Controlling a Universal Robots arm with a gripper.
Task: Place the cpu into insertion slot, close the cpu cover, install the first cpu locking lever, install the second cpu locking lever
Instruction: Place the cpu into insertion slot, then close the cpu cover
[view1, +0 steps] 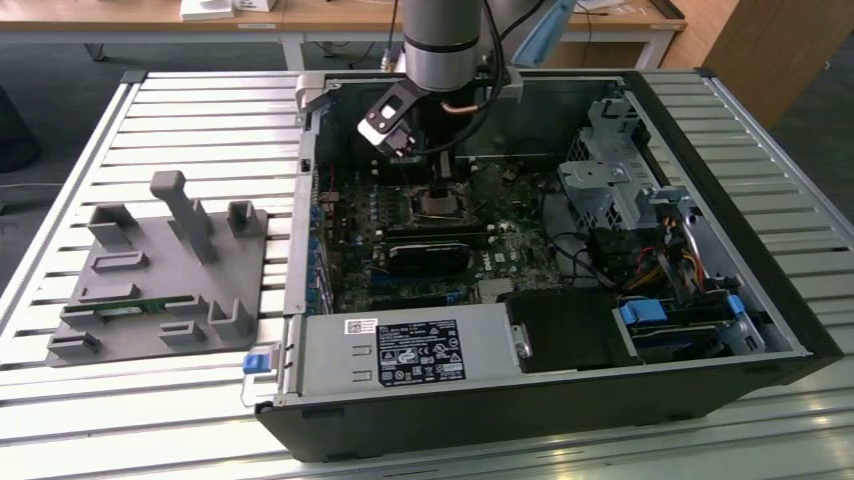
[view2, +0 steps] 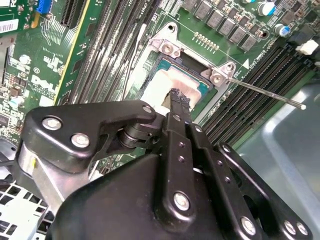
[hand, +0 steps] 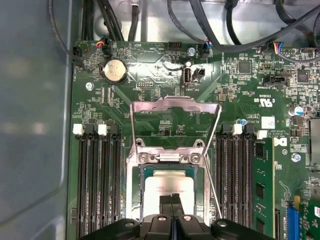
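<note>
The cpu (hand: 167, 182), a small square chip with a pale silver top, lies flat inside the insertion slot (hand: 148, 170), directly beneath the pincer's tips. In both wrist views the pincer (hand: 171, 200) points down at the middle of the chip, its two black fingers (view2: 176, 120) pressed together with nothing visible between them. The tips are at or just above the metal top; contact cannot be confirmed.

The cpu cover (hand: 175, 104) — a thin silvery frame with a cut-out middle — is swung open, clear of the socket, just beyond the chip from the pincer. A thin metal locking lever (view2: 265, 94) angles out beside the socket, unlatched and close to the pincer's side.

Long black memory slots (hand: 97, 180) flank the socket on both sides, on the green motherboard (hand: 235, 100).

In the exterior view the arm reaches down into an open black computer case (view1: 787, 335) — the pincer (view1: 441, 185) is over the socket. Well apart from it, outside the case on the slatted table (view1: 80, 420), sits a grey fixture tray (view1: 147, 290).
</note>
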